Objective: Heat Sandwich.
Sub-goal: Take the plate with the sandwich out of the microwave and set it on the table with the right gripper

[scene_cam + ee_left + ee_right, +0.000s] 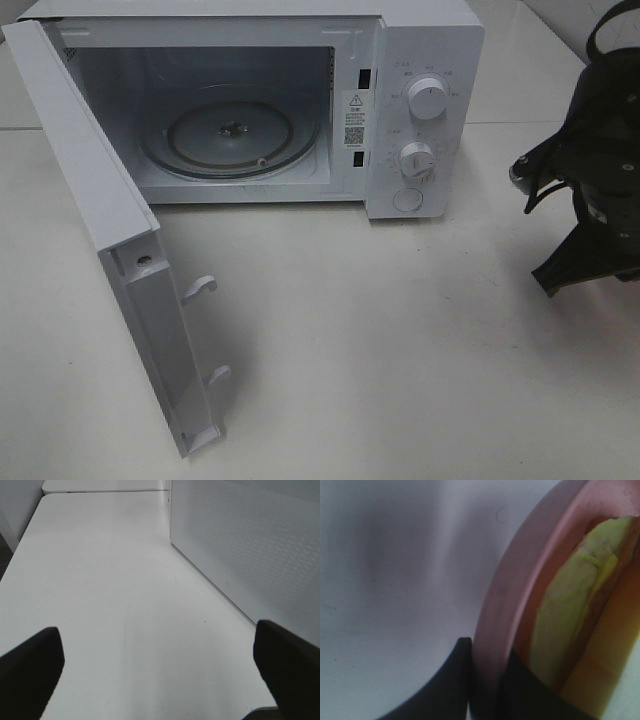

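Note:
The sandwich (570, 610) appears only in the right wrist view, showing pale green lettuce and an orange filling. It lies on a round pink plate (520, 570). My right gripper (487, 680) is shut on the plate's rim, with one dark finger outside the rim and one inside. In the exterior high view only my right arm (595, 170) shows, at the right edge; the plate and sandwich are out of sight there. My left gripper (159, 667) hangs open over bare table with nothing between its fingers.
A white microwave (425, 60) stands at the back with its door (90, 200) swung wide open to the left. Its glass turntable (228, 135) carries nothing. The door's outer face (250, 545) is close beside my left gripper. White table (380, 340) lies in front.

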{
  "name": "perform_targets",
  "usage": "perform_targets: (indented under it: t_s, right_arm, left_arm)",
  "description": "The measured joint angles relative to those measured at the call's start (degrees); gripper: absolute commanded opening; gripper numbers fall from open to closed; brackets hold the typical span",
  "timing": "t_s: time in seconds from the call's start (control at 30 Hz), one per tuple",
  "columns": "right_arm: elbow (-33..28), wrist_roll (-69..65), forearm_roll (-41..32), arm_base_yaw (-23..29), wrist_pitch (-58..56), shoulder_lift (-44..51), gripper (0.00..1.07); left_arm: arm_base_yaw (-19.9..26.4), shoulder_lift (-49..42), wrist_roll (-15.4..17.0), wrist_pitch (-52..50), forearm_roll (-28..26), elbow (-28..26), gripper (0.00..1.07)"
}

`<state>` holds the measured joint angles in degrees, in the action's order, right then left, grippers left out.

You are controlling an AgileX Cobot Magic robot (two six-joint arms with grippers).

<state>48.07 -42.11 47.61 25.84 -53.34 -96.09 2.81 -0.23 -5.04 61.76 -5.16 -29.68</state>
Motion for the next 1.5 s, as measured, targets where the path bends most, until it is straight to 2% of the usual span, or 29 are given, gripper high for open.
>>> perform_targets:
  t_s: [0.33, 0.97, 1.33, 1.5]
  right_arm:
    - [-1.20, -2.92, 0.34, 0.00, 2.46, -7.79, 0.05]
    - [-1.20, -12.15, 6.07, 0.00, 7.39, -16.21, 0.08]
    - [-1.20, -12.55, 6.70, 0.00, 7.39, -17.25, 0.14]
    - [-1.20, -12.55, 6.70, 0.00, 7.33, -17.02, 0.21]
  left_arm:
    - [0.00, 0.00, 0.00, 0.00, 0.00, 0.00, 0.98]
    - [0.00, 0.00, 0.00, 0.00, 0.00, 0.00, 0.98]
    - [0.00, 0.00, 0.00, 0.00, 0.00, 0.00, 0.98]
    - [0.00, 0.00, 0.00, 0.00, 0.00, 0.00, 0.98]
